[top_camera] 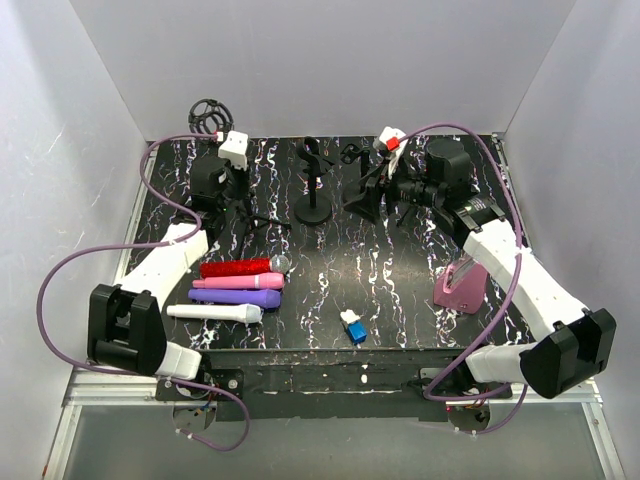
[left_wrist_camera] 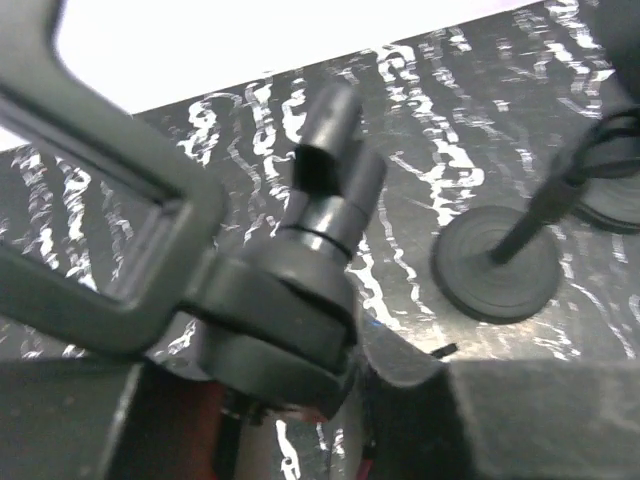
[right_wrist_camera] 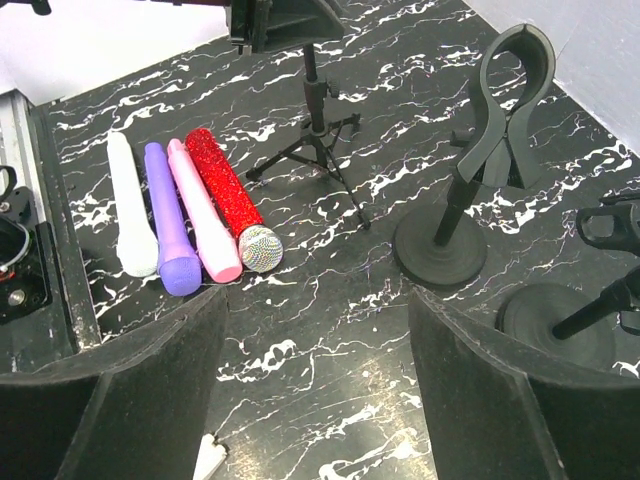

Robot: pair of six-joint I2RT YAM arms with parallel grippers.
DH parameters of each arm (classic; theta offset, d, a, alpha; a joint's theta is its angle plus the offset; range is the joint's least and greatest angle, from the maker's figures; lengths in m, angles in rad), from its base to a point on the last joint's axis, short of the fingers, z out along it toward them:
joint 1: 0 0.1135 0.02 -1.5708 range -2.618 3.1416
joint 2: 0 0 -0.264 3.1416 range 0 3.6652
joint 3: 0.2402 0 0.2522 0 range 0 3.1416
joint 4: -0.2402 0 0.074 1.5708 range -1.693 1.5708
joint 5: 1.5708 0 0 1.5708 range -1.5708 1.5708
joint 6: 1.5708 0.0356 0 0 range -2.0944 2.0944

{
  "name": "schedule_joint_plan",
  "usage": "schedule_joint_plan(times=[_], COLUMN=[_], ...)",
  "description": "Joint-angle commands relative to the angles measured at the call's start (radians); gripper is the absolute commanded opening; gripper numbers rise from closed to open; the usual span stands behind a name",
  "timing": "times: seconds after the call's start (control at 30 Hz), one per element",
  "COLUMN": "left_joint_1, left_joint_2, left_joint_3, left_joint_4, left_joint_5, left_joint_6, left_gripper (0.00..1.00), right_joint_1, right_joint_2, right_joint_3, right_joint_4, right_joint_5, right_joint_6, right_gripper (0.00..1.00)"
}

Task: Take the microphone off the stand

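left gripper (left_wrist_camera: 300,385) straddles a black cylindrical piece (left_wrist_camera: 325,190) atop the tripod stand (right_wrist_camera: 317,100) near the back left corner of the table (top_camera: 330,290); clamped or not, and microphone or holder, i cannot tell. right gripper (right_wrist_camera: 317,330) gapes empty. likely the grasp step; next needs a firm, straight lift.
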Motion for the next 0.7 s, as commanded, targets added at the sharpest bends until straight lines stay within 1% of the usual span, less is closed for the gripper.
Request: schedule_joint_plan(times=[0.0, 0.03, 0.07, 0.13, 0.2, 0.37, 0.43, 0.57, 0.67], left_joint_1=[0.003, 0.003, 0.003, 0.009, 0.023, 0.055, 0.057, 0.057, 0.057], left_joint_2=[-0.029, -0.040, -0.052, -0.080, -0.106, -0.160, -0.164, -0.137, -0.109], left_joint_3=[0.026, 0.017, 0.008, -0.014, -0.041, -0.089, -0.107, -0.120, -0.115], left_joint_4=[0.005, 0.003, 0.002, -0.001, 0.003, 0.020, 0.046, 0.104, 0.137], left_joint_5=[0.133, 0.154, 0.174, 0.217, 0.306, 0.487, 0.583, 0.729, 0.838], left_joint_6=[0.043, 0.053, 0.062, 0.071, 0.077, 0.048, 0.045, 0.017, 0.028], left_gripper=[0.12, 0.02, 0.00, 0.00, 0.00, 0.00, 0.00, 0.00, 0.00], right_joint_1=[-0.006, -0.006, -0.006, -0.006, -0.004, -0.004, -0.004, -0.004, -0.004], right_joint_2=[-0.014, -0.017, -0.017, -0.015, -0.018, -0.021, -0.018, -0.009, -0.006], right_joint_3=[-0.021, -0.037, -0.047, -0.054, -0.054, -0.063, -0.069, -0.087, -0.104], right_joint_4=[0.119, 0.128, 0.134, 0.135, 0.113, 0.070, 0.058, 0.026, 0.027], right_joint_5=[-0.024, -0.016, -0.007, -0.002, -0.024, -0.080, -0.100, -0.152, -0.218], right_joint_6=[0.038, 0.035, 0.036, 0.054, 0.059, 0.009, -0.018, -0.082, -0.079], right_gripper=[0.78, 0.77, 0.77, 0.77, 0.76, 0.73, 0.73, 0.72, 0.72])
